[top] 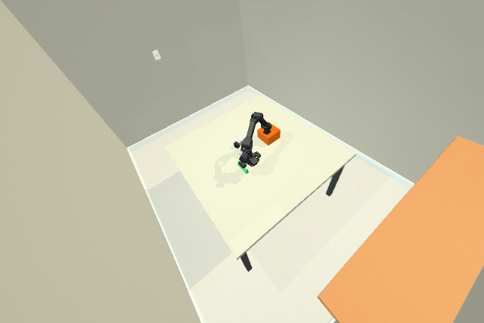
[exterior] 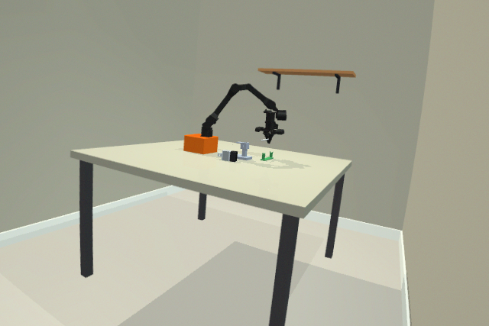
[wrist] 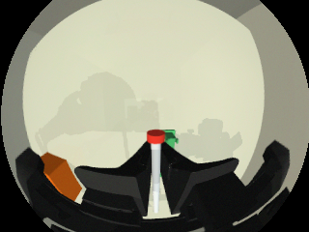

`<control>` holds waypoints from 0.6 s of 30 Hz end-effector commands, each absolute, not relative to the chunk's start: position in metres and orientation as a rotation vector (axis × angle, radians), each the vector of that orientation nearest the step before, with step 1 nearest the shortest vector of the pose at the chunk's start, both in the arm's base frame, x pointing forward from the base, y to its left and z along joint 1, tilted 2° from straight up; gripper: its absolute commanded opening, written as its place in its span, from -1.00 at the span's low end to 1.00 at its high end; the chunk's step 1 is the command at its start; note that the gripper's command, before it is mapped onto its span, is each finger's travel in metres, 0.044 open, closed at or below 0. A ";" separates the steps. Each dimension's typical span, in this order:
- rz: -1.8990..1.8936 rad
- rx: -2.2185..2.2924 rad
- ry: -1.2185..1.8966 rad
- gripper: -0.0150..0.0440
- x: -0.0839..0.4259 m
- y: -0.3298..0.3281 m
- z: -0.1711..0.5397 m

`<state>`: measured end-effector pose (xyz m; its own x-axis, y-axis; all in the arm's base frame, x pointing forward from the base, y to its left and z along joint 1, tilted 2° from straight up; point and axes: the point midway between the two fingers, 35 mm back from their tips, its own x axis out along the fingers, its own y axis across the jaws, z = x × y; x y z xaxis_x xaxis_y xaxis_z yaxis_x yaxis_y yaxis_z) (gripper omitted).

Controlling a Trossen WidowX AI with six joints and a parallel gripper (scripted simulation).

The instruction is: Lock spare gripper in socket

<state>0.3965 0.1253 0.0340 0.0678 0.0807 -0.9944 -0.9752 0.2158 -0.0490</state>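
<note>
My gripper (exterior: 269,141) (wrist: 154,141) is shut on the lock pin (exterior: 264,140) (wrist: 155,166), a thin pale rod with a red head. The pin is clear of the mount and held in the air above the green cradle (top: 243,169) (exterior: 267,158) (wrist: 170,137). The pale blue-grey mount (exterior: 244,151) stands upright on the table beside the cradle; the arm partly hides it in the top view. The spare gripper (exterior: 229,155) (top: 237,144), a grey and black block, lies on the table by the mount, on the side away from the cradle.
The arm's orange base block (top: 268,136) (exterior: 200,143) (wrist: 63,179) sits on the pale table (top: 273,198) (exterior: 157,166). A wall shelf (exterior: 306,72) (top: 414,233) is well away from the arm. The arm's shadow falls around the cradle.
</note>
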 end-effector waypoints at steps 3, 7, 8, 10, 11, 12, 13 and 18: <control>1.053 -1.018 1.199 -0.49 0.414 0.129 0.034; 1.051 -1.017 1.198 -0.49 0.425 0.130 0.034; 1.051 -1.016 1.198 -0.49 0.427 0.131 0.034; 1.050 -1.016 1.198 -0.49 0.432 0.131 0.034; 1.050 -1.016 1.198 -0.49 0.433 0.132 0.034; 1.050 -1.016 1.198 -0.49 0.433 0.132 0.034; 1.050 -1.016 1.198 -0.49 0.433 0.132 0.034; 1.048 -1.017 1.194 -0.49 0.433 0.132 0.028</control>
<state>0.4320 0.1314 0.0338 0.0715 0.0809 -0.9942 -0.9739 0.2208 -0.0521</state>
